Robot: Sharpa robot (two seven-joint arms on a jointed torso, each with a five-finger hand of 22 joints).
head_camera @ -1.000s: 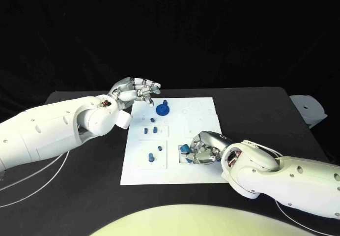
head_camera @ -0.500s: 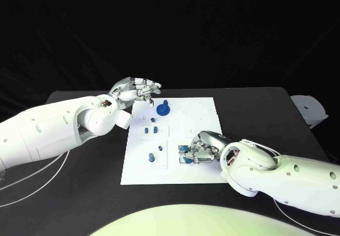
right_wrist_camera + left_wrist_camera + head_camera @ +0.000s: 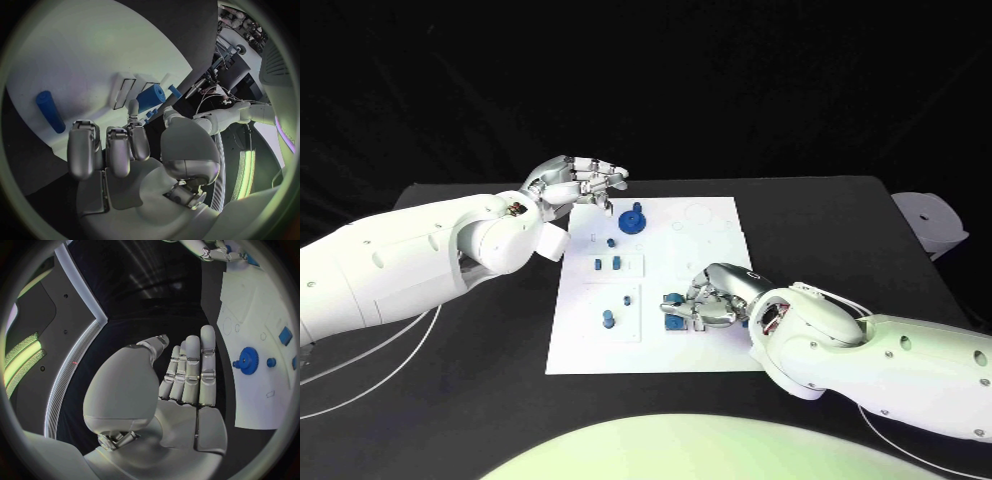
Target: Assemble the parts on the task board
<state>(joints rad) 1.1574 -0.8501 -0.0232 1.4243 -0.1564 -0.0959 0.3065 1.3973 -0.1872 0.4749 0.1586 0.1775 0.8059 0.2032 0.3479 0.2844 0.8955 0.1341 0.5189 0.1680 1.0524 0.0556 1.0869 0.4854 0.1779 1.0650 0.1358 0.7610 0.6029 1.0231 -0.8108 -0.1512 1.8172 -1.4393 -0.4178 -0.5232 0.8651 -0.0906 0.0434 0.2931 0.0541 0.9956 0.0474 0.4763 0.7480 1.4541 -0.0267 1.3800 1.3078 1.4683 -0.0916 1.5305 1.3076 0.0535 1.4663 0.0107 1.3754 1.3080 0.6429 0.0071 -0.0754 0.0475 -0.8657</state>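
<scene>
Right silver hand [image 3: 708, 302] working at near end of white rectangular task board [image 3: 711, 222], fingers curling over small blue cylindrical part [image 3: 675, 299]; grip uncertain. Left silver hand [image 3: 574, 183] hovering beside far corner, fingers together, holding nothing. Blue toothed gear [image 3: 632, 221] sitting nearby. Next, likely: seating part into socket.

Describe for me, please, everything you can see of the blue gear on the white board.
The blue gear is a small toothed wheel, plastic by its look, with a raised hub at its middle. It lies flat on the task board, near the far edge, and a small blue peg stands apart beside it. In the left wrist view its teeth show plainly round the rim. No hand touches it: the left hand hovers close by, fingers straight and holding nothing.
</scene>
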